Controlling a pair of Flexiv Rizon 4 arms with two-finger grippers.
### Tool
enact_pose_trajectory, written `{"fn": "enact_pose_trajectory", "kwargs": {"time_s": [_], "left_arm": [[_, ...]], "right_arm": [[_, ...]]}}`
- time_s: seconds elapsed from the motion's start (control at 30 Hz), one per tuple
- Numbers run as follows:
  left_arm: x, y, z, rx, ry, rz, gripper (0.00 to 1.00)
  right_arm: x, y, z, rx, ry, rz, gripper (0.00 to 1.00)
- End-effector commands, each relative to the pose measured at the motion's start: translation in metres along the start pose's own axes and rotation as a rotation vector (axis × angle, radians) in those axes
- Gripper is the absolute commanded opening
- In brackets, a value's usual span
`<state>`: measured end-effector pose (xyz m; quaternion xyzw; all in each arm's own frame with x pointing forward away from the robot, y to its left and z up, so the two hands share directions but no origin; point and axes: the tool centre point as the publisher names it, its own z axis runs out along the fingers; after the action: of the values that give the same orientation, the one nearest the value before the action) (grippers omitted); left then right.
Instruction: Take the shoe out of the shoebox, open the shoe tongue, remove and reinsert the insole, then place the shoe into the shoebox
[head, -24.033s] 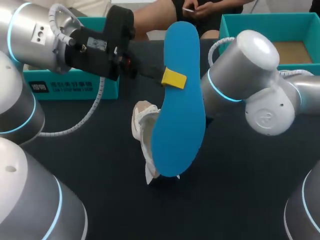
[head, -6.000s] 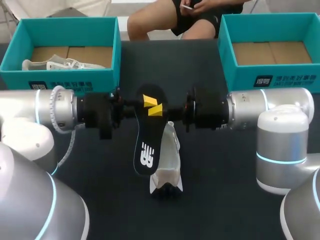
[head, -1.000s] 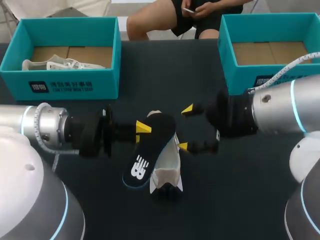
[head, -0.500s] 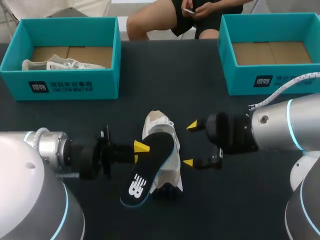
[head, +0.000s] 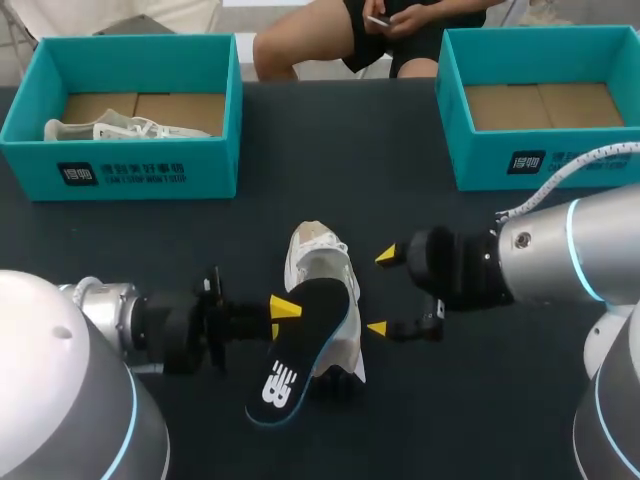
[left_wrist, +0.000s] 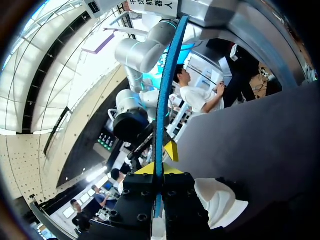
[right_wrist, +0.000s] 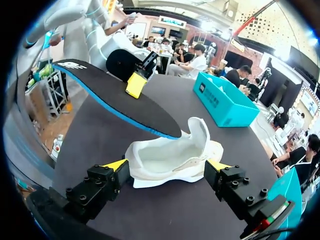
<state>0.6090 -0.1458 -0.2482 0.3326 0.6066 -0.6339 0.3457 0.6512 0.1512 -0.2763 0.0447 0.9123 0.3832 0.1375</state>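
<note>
insole (head: 298, 345) sank toward shoe (head: 325, 262) | left hand (head: 281, 316) clamped on it, lengthwise near-to-far | right hand (head: 381, 292) apart

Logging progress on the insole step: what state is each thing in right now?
insole: out of the shoe, pinched in the left gripper.
shoe: on the table, without insole.
left gripper: shut on insole.
right gripper: open, holding nothing.
left shoebox: open, another shoe inside.
right shoebox: open.

I log a white logo mark (head: 283, 382) on the black insole (head: 305, 335), near six o'clock. Black printed labels (head: 122, 175) mark the front walls of the ten o'clock shoebox (head: 205, 165) and the two o'clock shoebox (head: 480, 165); neither is legible.
</note>
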Motion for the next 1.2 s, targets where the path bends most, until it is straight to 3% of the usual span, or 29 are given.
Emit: {"fn": "enact_pose_trajectory", "kwargs": {"time_s": [0.03,0.23,0.37,0.4,1.2], "left_arm": [[0.001,0.0,0.001,-0.002,-0.001,0.001,0.0],[0.001,0.0,0.001,-0.002,-0.001,0.001,0.0],[0.001,0.0,0.001,-0.002,-0.001,0.001,0.0],[0.001,0.0,0.001,-0.002,-0.001,0.001,0.0],[0.001,0.0,0.001,-0.002,-0.001,0.001,0.0]], "right_arm": [[0.002,0.002,0.001,0.005,-0.005,0.001,1.0],[0.003,-0.004,0.012,0.05,-0.076,-0.176,1.0],[0.002,-0.007,0.011,0.093,-0.055,-0.207,1.0],[0.003,-0.008,0.01,0.146,-0.042,-0.208,1.0],[0.003,-0.008,0.01,0.146,-0.042,-0.208,1.0]]}}
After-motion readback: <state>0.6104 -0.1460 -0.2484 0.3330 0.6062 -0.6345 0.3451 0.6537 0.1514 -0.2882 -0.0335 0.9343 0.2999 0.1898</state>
